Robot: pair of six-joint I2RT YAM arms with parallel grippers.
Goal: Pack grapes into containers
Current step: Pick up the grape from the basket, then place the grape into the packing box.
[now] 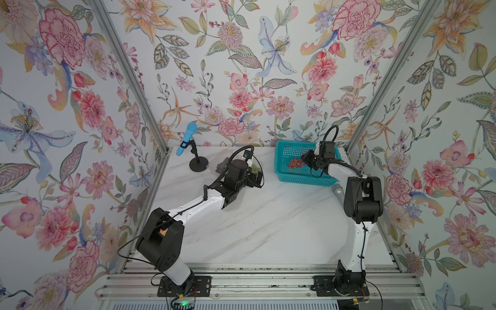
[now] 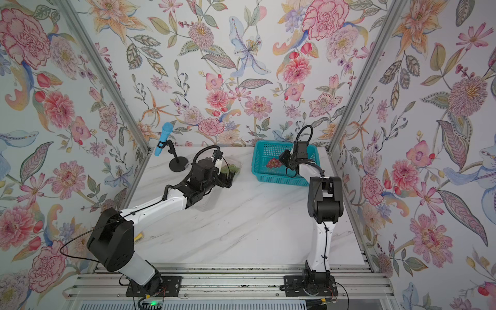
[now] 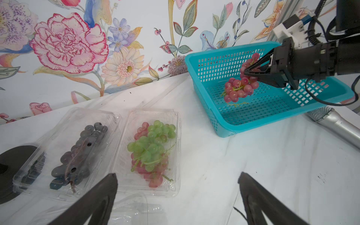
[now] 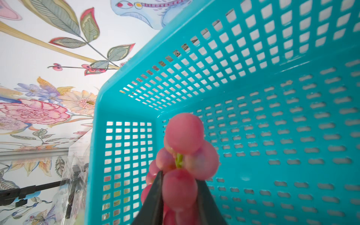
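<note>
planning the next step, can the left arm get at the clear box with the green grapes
Likely yes. The left gripper is open and empty, just short of the container with green grapes, nothing between them. The right gripper is away in the teal basket, shut on the red bunch.

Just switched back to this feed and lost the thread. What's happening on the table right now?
The right gripper is shut on a bunch of red grapes, holding it inside the teal basket, seemingly just off its floor. The left gripper is open and empty, hovering by two clear containers on the table. One holds dark grapes, the other green and red grapes.
</note>
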